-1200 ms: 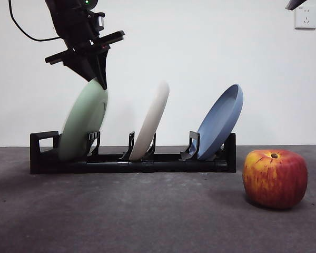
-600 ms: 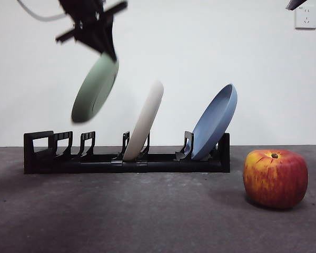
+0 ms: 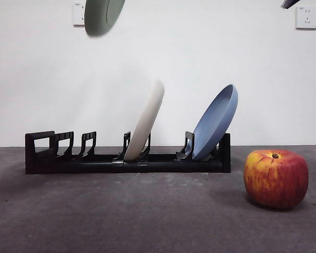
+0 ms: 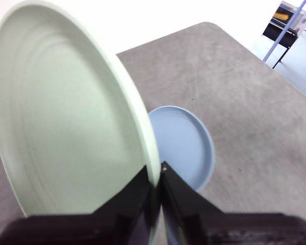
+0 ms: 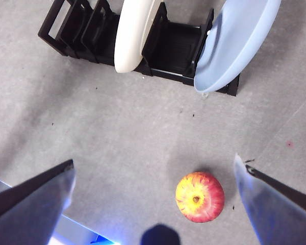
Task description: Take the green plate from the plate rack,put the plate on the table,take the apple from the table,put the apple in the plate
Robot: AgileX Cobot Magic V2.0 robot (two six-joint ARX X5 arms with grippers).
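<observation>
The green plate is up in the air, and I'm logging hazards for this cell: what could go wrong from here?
1. The left gripper pinches only the rim of the green plate, so it might slip or swing.
2. The cream plate and blue plate lean in the plate rack; a low pass could knock them.
3. The apple is round and could roll if bumped.

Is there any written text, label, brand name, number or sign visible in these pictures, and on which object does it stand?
No readable text anywhere.
Green plate, cream-white plate, blue plate: plain, no marks.
Plate rack: no label visible.
Apple: no sticker visible.
Wall sockets: only slots, no lettering legible.
Left gripper, shut on the green plate's rim: no markings visible.
</observation>
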